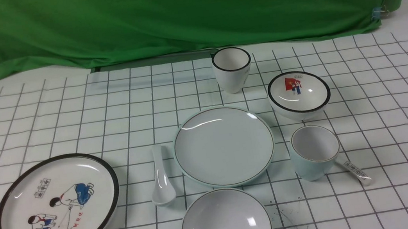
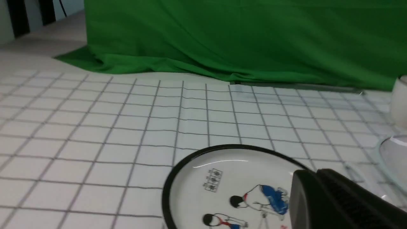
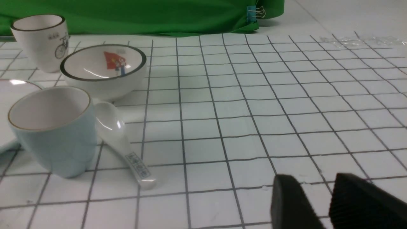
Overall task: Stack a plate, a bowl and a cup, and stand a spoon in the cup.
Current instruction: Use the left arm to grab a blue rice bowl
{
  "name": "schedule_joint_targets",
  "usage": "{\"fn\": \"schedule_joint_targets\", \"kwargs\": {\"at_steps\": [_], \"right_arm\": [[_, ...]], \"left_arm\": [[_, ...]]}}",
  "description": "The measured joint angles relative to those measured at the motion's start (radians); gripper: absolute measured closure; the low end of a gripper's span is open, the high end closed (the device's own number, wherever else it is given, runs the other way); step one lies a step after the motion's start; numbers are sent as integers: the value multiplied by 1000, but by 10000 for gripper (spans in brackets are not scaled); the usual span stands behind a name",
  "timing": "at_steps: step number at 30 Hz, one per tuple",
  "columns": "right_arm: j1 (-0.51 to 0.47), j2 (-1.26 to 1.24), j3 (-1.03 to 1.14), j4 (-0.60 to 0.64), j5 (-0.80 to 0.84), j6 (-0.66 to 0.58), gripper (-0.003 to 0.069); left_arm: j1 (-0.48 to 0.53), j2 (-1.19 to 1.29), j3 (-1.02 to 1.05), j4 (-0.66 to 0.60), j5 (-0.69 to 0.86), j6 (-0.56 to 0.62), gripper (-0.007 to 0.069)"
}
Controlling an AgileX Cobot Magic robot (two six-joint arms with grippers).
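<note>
matte black, finely ribbed right hand [image 3: 313,183]

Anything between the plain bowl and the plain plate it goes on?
Nothing visible. The bowl sits close by the near edge of the plate, nothing between them; the plate holds nothing. The plain spoon lies left of the plate, off that path.

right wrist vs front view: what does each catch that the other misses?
Right wrist only: right claw, jaws apart; bicycle print on the black-rimmed cup; scoop of the marked spoon. Front only: the bowl, the spoon, the cartoon plate. Both: the cup, the flag bowl, the black-rimmed cup, the marked spoon's handle.
</note>
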Motion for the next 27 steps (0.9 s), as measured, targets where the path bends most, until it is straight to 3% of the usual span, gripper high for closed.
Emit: {"fn": "schedule_joint_targets", "kwargs": {"at_steps": [3, 5, 7, 8, 10, 12, 16, 22, 23, 25, 27], "right_arm": [[0, 0, 0, 51, 0, 163, 416], [0, 0, 0, 102, -1, 350, 416], [0, 0, 0, 135, -1, 631, 416], [0, 0, 0, 141, -1, 698, 416], [0, 0, 0, 150, -1, 885, 416], [0, 0, 0, 153, -1, 966, 416], [0, 0, 0, 139, -1, 927, 420], [3, 0, 0, 133, -25, 704, 421], [16, 0, -2, 133, -39, 611, 422], [30, 0, -15, 133, -37, 546, 428], [62, 9, -83, 133, -39, 362, 483]], "left_arm": [[0, 0, 0, -175, -17, -134, 653], [0, 0, 0, -335, -29, -261, 653], [0, 0, 0, -479, -42, -380, 653], [0, 0, 0, -531, -47, -428, 653], [0, 0, 0, -576, -51, -483, 653], [0, 0, 0, -586, -57, -497, 653], [0, 0, 0, -554, -60, -495, 653], [0, 0, -5, -557, -54, -534, 653], [0, 0, -34, -538, -27, -503, 653], [0, 0, -91, -498, 5, -437, 653], [0, 3, -231, -391, 113, -296, 653]]}}
